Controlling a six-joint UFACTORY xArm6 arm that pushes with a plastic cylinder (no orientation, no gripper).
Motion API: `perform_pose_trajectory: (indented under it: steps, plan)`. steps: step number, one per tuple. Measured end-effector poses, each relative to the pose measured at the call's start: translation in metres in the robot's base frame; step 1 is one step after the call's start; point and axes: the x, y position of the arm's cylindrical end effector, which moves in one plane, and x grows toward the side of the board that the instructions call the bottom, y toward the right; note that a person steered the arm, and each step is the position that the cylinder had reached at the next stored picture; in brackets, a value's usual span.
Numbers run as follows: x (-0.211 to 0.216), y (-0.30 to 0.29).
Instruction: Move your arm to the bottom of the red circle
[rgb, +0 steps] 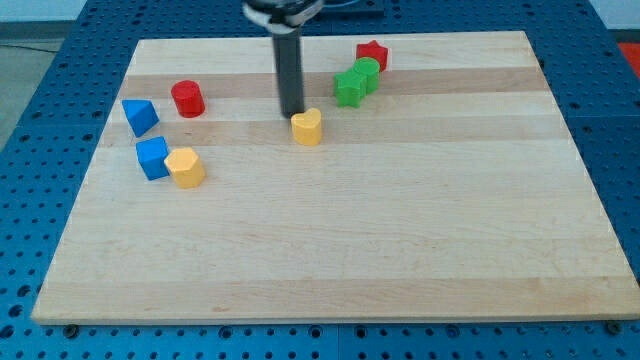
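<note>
The red circle (187, 98), a short red cylinder, stands on the wooden board (330, 230) at the view's upper left. My tip (291, 113) is at the end of the dark rod, well to the right of the red circle and slightly lower in the view. The tip sits just above and to the left of a yellow heart-shaped block (307, 127), close to touching it.
A blue block (140, 116) and a blue cube (152, 158) lie left of and below the red circle, with a yellow hexagon block (185, 167) beside the cube. Two green blocks (356, 82) and a red star block (372, 54) sit at the upper right.
</note>
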Motion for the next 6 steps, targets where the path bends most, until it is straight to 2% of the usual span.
perform_pose_trajectory:
  steps: [1,2,6]
  plan:
    - [0.025,-0.051]
    - [0.025,-0.091]
    - [0.025,-0.124]
